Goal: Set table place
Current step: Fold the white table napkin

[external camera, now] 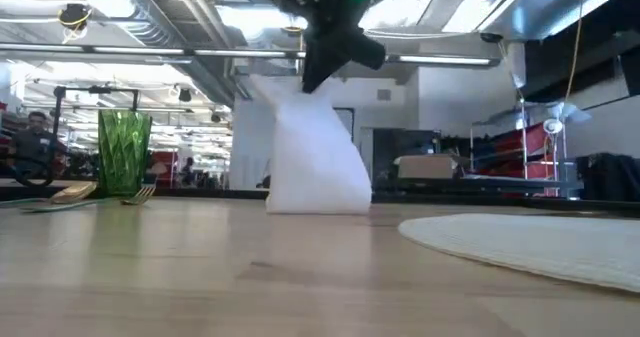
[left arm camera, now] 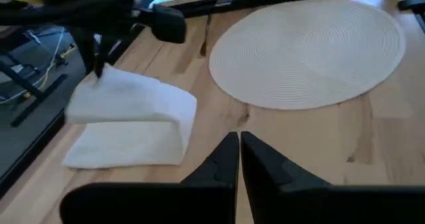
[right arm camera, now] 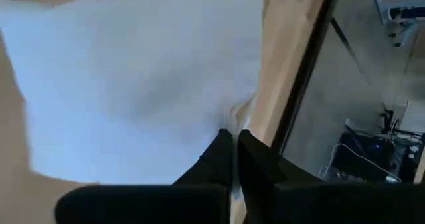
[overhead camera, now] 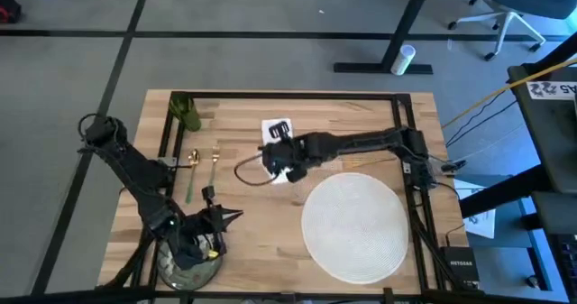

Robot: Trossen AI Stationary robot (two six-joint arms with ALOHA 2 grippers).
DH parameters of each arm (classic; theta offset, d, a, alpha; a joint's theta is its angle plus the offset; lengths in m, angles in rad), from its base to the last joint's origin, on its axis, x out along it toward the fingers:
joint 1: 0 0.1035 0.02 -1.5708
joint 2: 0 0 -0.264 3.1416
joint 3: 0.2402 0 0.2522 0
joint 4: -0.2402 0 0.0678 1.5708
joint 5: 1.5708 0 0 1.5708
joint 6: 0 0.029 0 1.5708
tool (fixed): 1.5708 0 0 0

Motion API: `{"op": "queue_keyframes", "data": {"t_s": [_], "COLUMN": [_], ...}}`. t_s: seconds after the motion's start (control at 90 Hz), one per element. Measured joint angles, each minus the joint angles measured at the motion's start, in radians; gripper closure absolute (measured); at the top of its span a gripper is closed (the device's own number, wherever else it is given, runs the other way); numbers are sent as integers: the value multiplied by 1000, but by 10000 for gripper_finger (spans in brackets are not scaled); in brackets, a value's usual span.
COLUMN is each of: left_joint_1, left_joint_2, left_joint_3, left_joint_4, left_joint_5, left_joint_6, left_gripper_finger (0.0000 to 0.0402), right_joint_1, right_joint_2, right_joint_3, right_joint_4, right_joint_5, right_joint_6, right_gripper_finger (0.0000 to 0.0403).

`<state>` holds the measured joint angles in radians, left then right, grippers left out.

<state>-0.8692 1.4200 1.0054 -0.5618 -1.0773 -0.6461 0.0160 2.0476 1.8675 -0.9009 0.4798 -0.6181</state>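
1 napkin (left arm camera: 126, 121), 1 placemat (overhead camera: 353, 225), 1 cup (external camera: 124, 153)

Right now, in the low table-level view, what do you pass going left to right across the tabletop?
Fork → green cup, just left of the fork's tines but standing farther back → white napkin, pinched at its top by the right gripper → round white placemat at the right edge.
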Motion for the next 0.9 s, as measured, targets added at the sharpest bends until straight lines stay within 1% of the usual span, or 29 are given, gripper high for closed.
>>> {"op": "queue_keyframes", "data": {"t_s": [0.122,0.244,0.356,0.511,0.711,0.9], "left_joint_1": [0,0,0,0,0,0], "left_joint_2": [0,0,0,0,0,0], "left_joint_3": [0,0,0,0,0,0], "left_joint_4": [-9,-10,-10,-10,-10,-11], "left_joint_5": [0,0,0,-1,-1,-1], "left_joint_6": [-11,-13,-13,-21,-27,-33], "left_gripper_finger": [402,402,402,402,402,402], "right_joint_1": [-47,-80,-108,-129,-159,-203], "right_joint_2": [0,0,0,-1,-1,-1], "right_joint_3": [0,-8,-27,-79,-145,-180], "right_joint_4": [47,83,90,101,193,246], "right_joint_5": [-58,-76,-117,-131,-170,-171], "right_joint_6": [-26,-46,-46,-46,-45,-43], "right_gripper_finger": [402,402,402,402,402,402]}}
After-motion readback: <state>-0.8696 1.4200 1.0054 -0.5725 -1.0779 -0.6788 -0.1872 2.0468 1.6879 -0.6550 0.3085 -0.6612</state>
